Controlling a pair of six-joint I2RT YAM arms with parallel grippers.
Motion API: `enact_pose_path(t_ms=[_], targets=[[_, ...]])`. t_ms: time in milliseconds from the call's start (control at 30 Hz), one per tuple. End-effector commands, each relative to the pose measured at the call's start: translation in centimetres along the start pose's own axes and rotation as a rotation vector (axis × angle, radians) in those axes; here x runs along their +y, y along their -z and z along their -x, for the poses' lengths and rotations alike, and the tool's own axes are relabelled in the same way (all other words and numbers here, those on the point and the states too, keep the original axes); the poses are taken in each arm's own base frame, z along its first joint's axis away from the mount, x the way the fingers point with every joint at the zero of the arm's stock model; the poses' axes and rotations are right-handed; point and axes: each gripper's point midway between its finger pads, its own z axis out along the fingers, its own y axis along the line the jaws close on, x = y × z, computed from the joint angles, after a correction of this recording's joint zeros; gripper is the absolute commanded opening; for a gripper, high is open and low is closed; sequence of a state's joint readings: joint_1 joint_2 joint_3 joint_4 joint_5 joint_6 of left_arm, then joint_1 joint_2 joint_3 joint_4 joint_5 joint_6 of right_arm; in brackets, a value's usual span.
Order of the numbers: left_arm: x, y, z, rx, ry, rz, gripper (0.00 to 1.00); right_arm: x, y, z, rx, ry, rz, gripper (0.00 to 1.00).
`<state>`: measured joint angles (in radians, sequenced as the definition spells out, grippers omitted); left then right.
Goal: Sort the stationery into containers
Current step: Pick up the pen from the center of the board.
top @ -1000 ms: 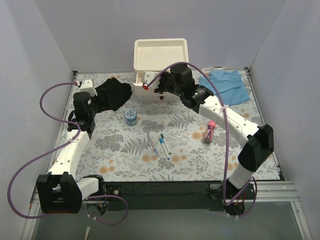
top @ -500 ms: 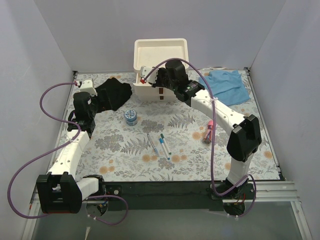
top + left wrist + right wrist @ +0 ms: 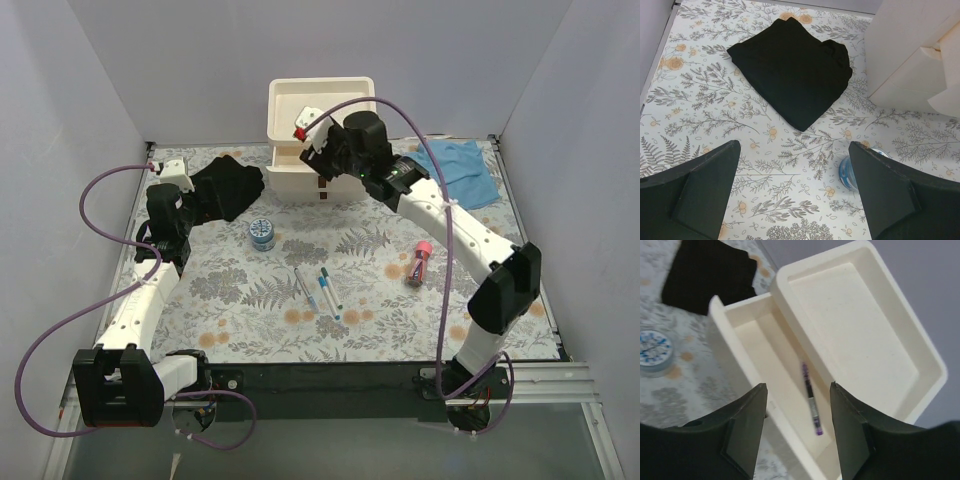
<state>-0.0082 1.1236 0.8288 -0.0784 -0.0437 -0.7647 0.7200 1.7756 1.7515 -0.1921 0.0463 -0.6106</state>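
Observation:
The cream-white organiser (image 3: pixel 274 112) stands at the back, its top drawer (image 3: pixel 747 340) pulled out. A purple and black pen (image 3: pixel 810 401) lies inside that drawer. My right gripper (image 3: pixel 797 386) hovers open above the drawer (image 3: pixel 290 168), nothing between its fingers; in the top view it (image 3: pixel 312 136) is over the organiser's front. Several pens (image 3: pixel 320 290) lie mid-table. A small blue round tub (image 3: pixel 262 233) and a pink-capped tube (image 3: pixel 418 263) rest on the floral mat. My left gripper (image 3: pixel 793 145) is open above the mat, the tub (image 3: pixel 846 172) by its right finger.
A folded black cloth (image 3: pixel 228 185) lies left of the organiser, just ahead of my left gripper (image 3: pixel 186 204); it fills the upper left wrist view (image 3: pixel 792 75). A blue cloth (image 3: pixel 455 170) lies at the back right. Grey walls close in three sides.
My right gripper has opened. It has turned in place over the organiser. The left arm is still.

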Motion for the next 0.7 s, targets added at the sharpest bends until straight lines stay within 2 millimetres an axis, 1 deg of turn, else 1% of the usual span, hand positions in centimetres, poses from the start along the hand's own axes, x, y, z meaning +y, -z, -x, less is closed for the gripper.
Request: enact_pose_path(t_ms=[0,33,67,100,133,200,233,267,333,367,433,467,533,567,667], targets=[[0.6,0.5,1.0,-0.04,-0.006,0.022,0.91,7.6,7.0,1.5,0.003,-0.421,0.343,0.61],[0.6,0.6,0.9,-0.039,-0.007,0.026,0.91,9.8,7.9,0.1,0.062,-0.499,0.413,0.59],[0.7,0.6,0.8,-0.039,-0.01,0.029,0.91,11.1,9.0,-0.5,0.083,-0.54,0.454,0.6],[0.7,0.6,0.8,-0.038,-0.011,0.03,0.92,12.4,9.3,-2.0,0.129,-0.577,0.475,0.6],[0.8,0.7,0.8,-0.04,-0.013,0.03,0.92,14.4,9.6,-4.8,0.223,-0.647,0.48,0.6],[0.8,0.8,0.8,-0.04,-0.018,0.032,0.91,15.7,9.8,-7.6,0.324,-0.705,0.449,0.59],[0.9,0.8,0.7,-0.038,-0.026,0.034,0.91,16.9,10.1,-9.5,0.388,-0.736,0.451,0.56],[0.9,0.9,0.7,-0.038,-0.027,0.037,0.92,17.7,10.0,-10.5,0.431,-0.776,0.447,0.55],[1.1,0.9,0.5,-0.038,-0.03,0.043,0.91,18.5,9.8,-12.2,0.487,-0.797,0.409,0.52],[1.1,0.9,0.5,-0.037,-0.035,0.043,0.92,19.4,9.5,-13.4,0.529,-0.82,0.401,0.5],[1.2,1.0,0.3,-0.036,-0.035,0.046,0.92,19.9,8.9,-14.8,0.565,-0.829,0.365,0.47],[1.2,1.1,0.3,-0.035,-0.037,0.047,0.91,20.7,8.6,-15.7,0.596,-0.837,0.366,0.47],[1.2,1.2,0.2,-0.035,-0.035,0.045,0.91,21.1,8.0,-16.1,0.596,-0.826,0.359,0.46],[1.2,1.2,0.2,-0.035,-0.037,0.045,0.91,21.5,7.7,-16.8,0.618,-0.819,0.355,0.46],[1.2,1.3,0.2,-0.035,-0.035,0.048,0.92,22.1,7.4,-17.8,0.649,-0.805,0.34,0.46]])
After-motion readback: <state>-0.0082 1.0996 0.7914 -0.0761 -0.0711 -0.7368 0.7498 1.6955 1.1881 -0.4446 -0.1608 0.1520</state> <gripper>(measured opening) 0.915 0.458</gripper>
